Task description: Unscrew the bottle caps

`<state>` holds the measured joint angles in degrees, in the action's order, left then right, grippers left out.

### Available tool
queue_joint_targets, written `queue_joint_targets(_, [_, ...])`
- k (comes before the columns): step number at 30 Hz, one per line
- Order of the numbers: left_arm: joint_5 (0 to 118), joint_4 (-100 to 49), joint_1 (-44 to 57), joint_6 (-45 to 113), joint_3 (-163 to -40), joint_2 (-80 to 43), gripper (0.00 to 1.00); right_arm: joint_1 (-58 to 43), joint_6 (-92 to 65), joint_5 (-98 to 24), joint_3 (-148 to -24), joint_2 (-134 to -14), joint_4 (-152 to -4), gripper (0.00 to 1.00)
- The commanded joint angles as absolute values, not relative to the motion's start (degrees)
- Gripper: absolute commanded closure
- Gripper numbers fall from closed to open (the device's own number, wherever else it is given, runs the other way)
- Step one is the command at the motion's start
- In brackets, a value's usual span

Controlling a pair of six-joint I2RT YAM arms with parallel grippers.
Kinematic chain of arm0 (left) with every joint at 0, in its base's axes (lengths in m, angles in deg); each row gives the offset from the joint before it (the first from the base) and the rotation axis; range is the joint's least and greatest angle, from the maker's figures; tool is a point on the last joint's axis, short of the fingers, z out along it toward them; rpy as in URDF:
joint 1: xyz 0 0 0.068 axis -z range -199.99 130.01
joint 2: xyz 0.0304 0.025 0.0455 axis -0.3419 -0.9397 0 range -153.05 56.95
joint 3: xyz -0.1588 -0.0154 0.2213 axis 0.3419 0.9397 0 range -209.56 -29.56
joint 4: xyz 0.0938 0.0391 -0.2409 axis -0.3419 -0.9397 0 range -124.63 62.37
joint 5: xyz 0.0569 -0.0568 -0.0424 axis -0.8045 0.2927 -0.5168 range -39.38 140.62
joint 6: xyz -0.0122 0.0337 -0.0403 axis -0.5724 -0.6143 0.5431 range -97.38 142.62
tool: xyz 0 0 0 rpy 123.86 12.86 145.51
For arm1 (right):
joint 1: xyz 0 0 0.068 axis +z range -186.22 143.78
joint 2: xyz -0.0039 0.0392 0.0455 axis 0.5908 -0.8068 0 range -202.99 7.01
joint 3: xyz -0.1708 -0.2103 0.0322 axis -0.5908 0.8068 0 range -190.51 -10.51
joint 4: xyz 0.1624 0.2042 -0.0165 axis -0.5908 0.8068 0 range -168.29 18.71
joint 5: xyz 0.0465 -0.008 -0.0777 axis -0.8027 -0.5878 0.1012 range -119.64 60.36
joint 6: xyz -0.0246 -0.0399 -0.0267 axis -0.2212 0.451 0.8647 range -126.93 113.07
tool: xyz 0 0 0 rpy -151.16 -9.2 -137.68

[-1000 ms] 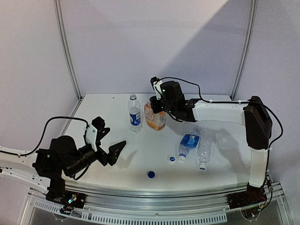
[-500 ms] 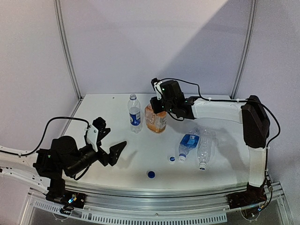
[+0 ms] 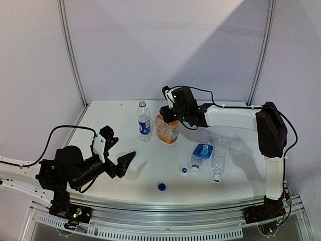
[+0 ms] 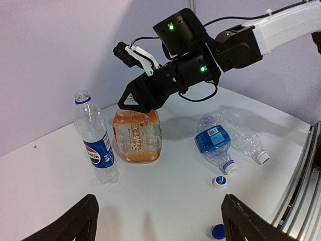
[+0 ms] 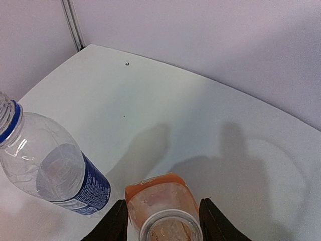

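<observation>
a white table (image 3: pixel 110 125) stands between pale walls. the right gripper (image 5: pixel 165 223) hangs above the upright orange bottle (image 5: pixel 160 196), jaws spread either side of its neck without pinching it, probably placed to take a hold for twisting; whether a cap sits there cannot be told. the left gripper (image 4: pixel 160 221) hovers in front, jaws spread wide, empty. a blue cap (image 3: pixel 161 187) lies loose near the front edge.

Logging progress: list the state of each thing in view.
Pepsi bottle: upright, uncapped.
Orange bottle: upright, cap state unclear.
Blue-labelled bottle: lying on its side.
Plain clear bottle: lying on its side.
White-and-blue cap: loose on the table.
Blue cap: loose on the table.
Left gripper: open, empty.
Right gripper: open, astride the orange bottle's top.
</observation>
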<state>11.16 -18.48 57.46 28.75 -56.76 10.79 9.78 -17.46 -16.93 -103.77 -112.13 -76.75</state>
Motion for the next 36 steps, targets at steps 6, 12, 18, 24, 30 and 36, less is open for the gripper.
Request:
queue_joint_targets(6, [11.6,-18.3,56.9,29.3,-56.0,10.6,0.13,9.3,-18.1,-19.3,-104.5,-111.5,-75.4,0.46])
queue_joint_targets(12, [11.7,-18.2,56.9,29.2,-56.0,10.4,0.13,9.3,-18.4,-19.3,-104.0,-109.9,-74.5,0.30])
queue_joint_targets(18, [11.7,-18.0,56.9,29.0,-56.2,9.9,0.13,9.4,-19.5,-18.5,-101.0,-106.3,-76.3,0.20])
queue_joint_targets(24, [11.9,-18.0,56.9,29.0,-56.3,9.3,0.13,9.4,-20.1,-18.2,-97.9,-101.1,-75.8,0.19])
queue_joint_targets(30, [11.9,-18.0,56.9,28.9,-56.4,8.4,0.13,9.4,-21.9,-17.1,-89.1,-92.9,-74.7,0.18])
queue_joint_targets(36, [11.7,-18.3,56.9,29.2,-57.2,6.7,0.11,9.5,-22.3,-17.6,-77.8,-80.2,-73.0,0.18])
